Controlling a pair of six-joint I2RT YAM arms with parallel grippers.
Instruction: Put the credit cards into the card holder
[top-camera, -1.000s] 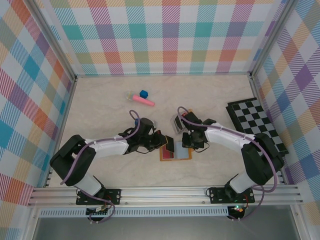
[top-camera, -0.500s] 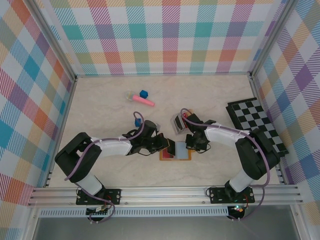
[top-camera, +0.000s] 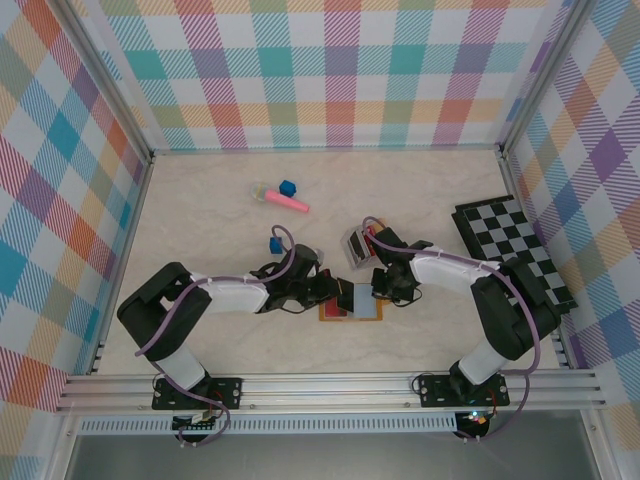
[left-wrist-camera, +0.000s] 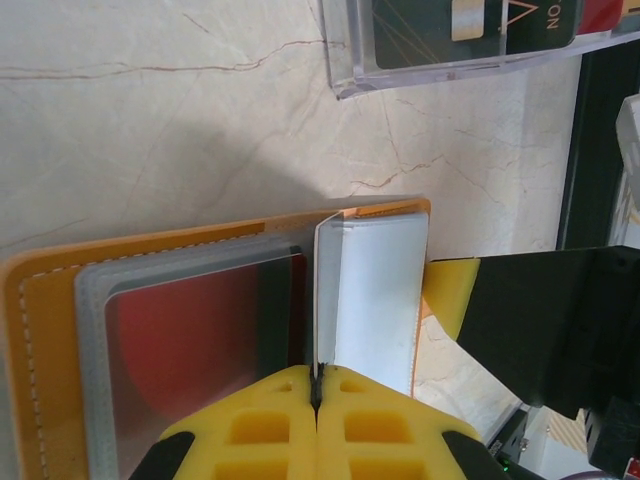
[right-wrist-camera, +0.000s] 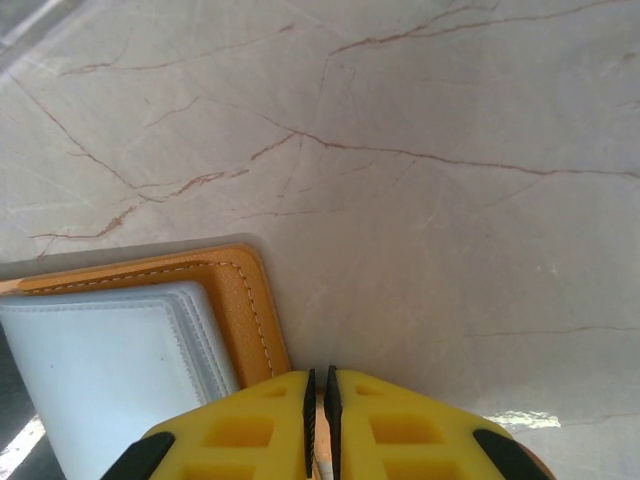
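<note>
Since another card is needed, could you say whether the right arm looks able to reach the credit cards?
Probably yes: the credit cards lie beyond the right gripper with bare table between, though its shut jaws rest at the edge of the card holder and must lift first.

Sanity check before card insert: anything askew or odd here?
One clear sleeve of the card holder stands on edge, pinched in the left gripper, while the other sleeves lie flat. Looks deliberate, not damage. Nothing spilled.

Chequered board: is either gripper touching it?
No: the left gripper and right gripper are at the card holder, apart from the chequered board.
</note>
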